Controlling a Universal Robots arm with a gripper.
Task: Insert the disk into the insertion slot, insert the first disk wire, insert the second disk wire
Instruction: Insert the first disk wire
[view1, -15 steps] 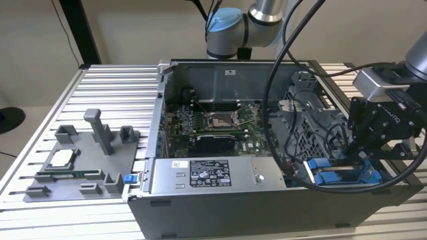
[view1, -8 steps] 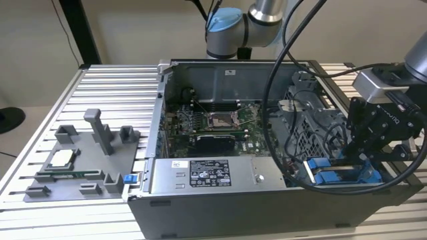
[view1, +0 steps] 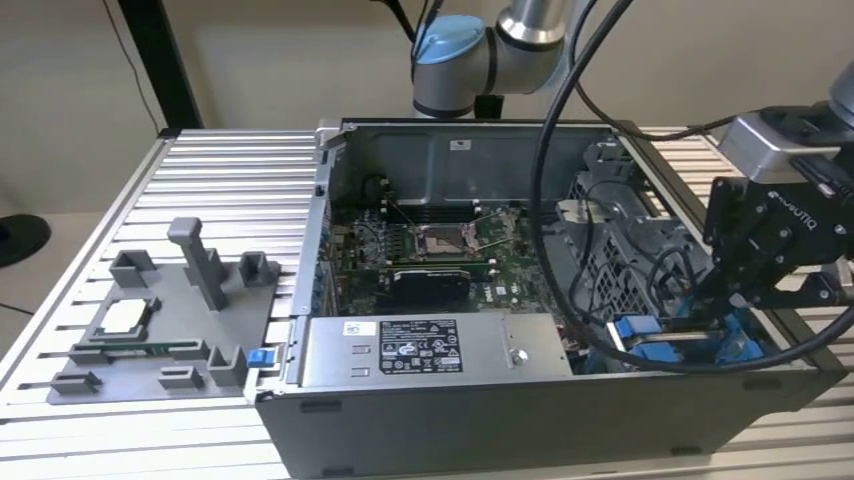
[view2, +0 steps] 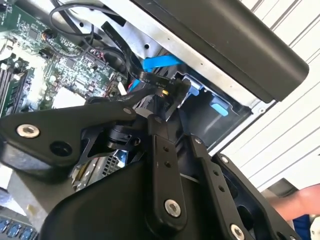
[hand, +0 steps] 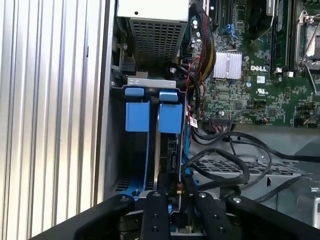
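Note:
My gripper (view1: 717, 303) hangs low over the drive bay at the exterior view's right end of the open computer case. In both wrist views its fingers (view2: 161, 150) are shut on a small black connector (view2: 166, 91) at the end of a dark disk wire (view2: 150, 77). Just beyond the gripper (hand: 176, 196) lies the insertion slot (hand: 131, 80) of grey perforated metal. Two blue tabs stand side by side in it. The disk (hand: 170, 118), seen edge-on in its blue frame, sits in the slot under the connector. The blue frame parts (view1: 663, 337) also show in the exterior view.
Loose black cables (hand: 227, 162) loop beside the bay over the motherboard (hand: 260, 70). The grey power-supply box (view1: 414, 352) lies along the case's front wall. A grey fixture tray (view1: 147, 335) sits on the ribbed table at the exterior view's left. A person's hand (view2: 300, 202) is just outside the case.

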